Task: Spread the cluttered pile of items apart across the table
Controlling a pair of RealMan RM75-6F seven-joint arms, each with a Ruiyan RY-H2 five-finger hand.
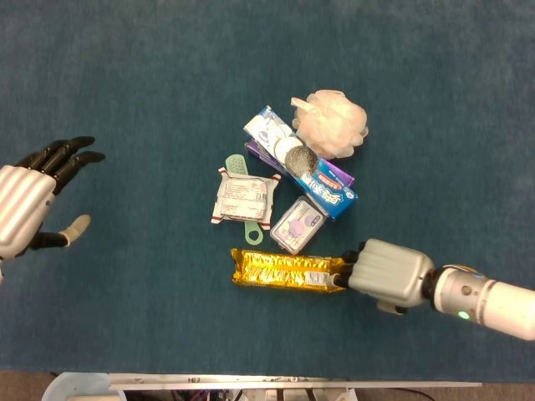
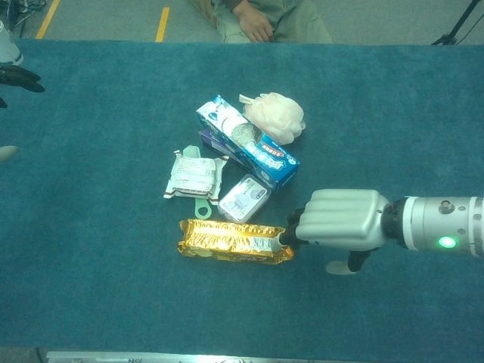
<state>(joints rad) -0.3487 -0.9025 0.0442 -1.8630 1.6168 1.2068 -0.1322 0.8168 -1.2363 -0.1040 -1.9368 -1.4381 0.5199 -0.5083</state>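
The pile sits mid-table: a gold snack packet (image 1: 284, 269) (image 2: 231, 240) at the front, a small clear case (image 1: 298, 224), a white sachet (image 1: 242, 197) lying over a green-handled tool (image 1: 236, 164), a blue box (image 1: 322, 180) (image 2: 257, 147) with a round steel scrubber (image 1: 298, 159) on it, and a cream bath pouf (image 1: 333, 124) (image 2: 276, 115). My right hand (image 1: 386, 273) (image 2: 339, 219) lies low at the packet's right end, fingertips touching it, thumb held apart behind. Off at the far left, my left hand (image 1: 29, 200) hovers with fingers spread, holding nothing.
Blue cloth covers the table (image 1: 142, 75). Its front edge (image 1: 292, 380) runs along the bottom of the head view, with a pale bin (image 1: 75, 387) below it. A seated person (image 2: 265, 19) is beyond the far edge.
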